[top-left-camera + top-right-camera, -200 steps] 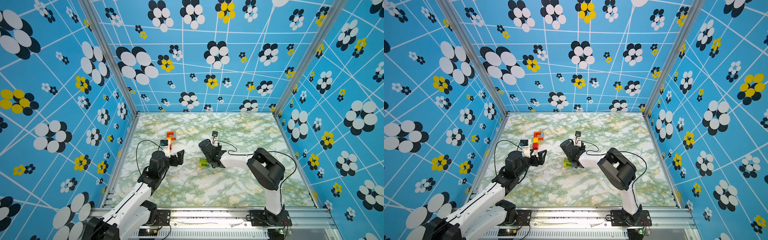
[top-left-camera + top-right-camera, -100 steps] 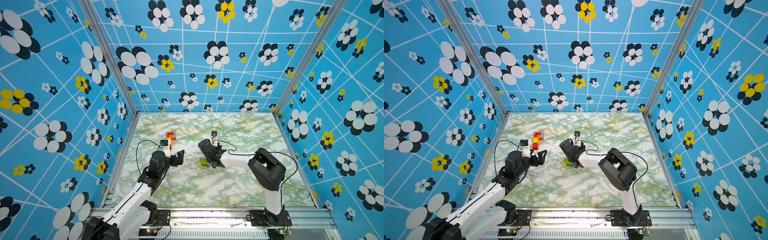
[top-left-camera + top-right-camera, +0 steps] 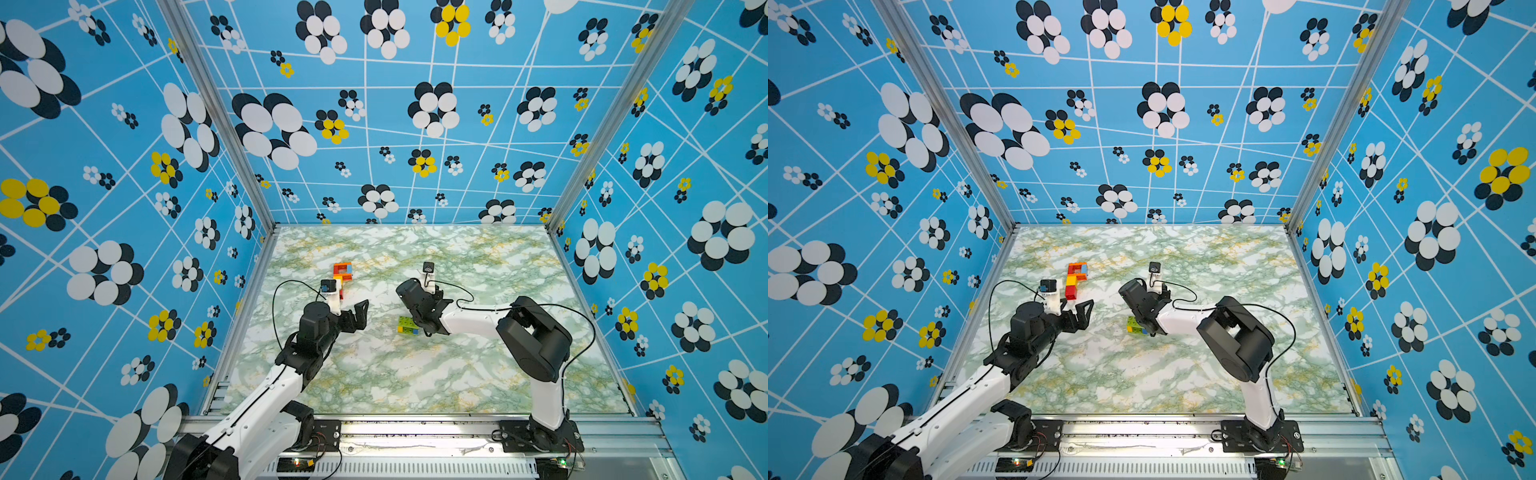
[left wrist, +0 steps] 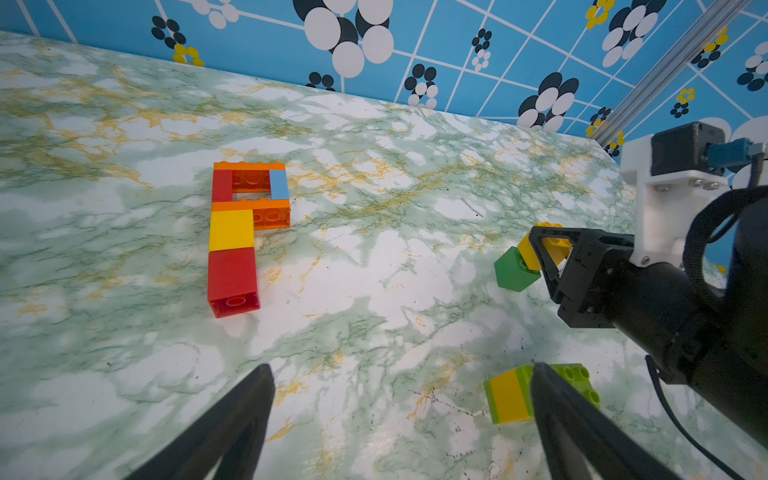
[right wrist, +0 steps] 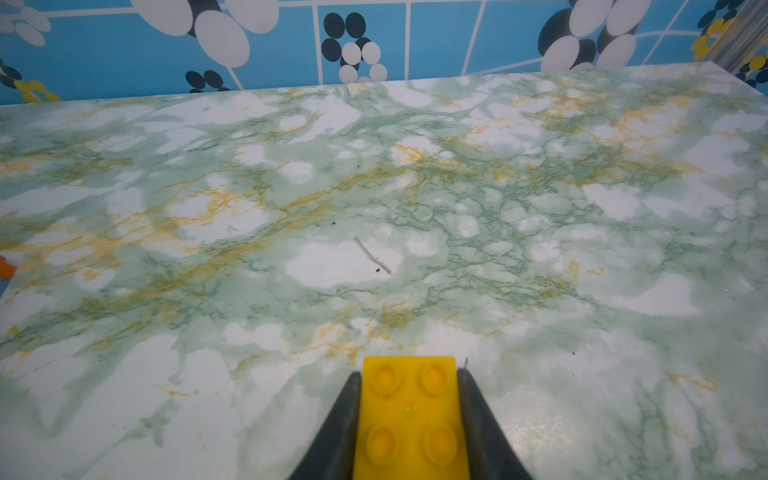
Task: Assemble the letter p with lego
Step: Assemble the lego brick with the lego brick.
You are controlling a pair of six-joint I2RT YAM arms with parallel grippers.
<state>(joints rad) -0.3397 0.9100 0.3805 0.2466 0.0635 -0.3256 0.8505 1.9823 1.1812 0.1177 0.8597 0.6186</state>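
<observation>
Left wrist view shows the lego letter (image 4: 243, 232) lying flat on the marbled worktop (image 4: 374, 270), left of centre in the frame: an orange, red and light blue loop at its top, with a yellow brick and then a red brick running down as the stem. The left end effector (image 4: 399, 415) stands wide with nothing between its fingers, low in the frame. At the right of the frame the right end effector (image 4: 548, 249) is clamped on a yellow brick (image 4: 528, 251), which is joined to a green brick (image 4: 513, 270) held clear of the worktop. A loose lime and yellow brick stack (image 4: 511, 395) lies at the lower right, partly behind a left finger.

In the right wrist view the yellow brick (image 5: 411, 419) sits studs up between the narrow fingers of the right end effector (image 5: 409, 424).

In both top views the letter (image 3: 343, 276) (image 3: 1076, 279) lies beyond the left arm.
</observation>
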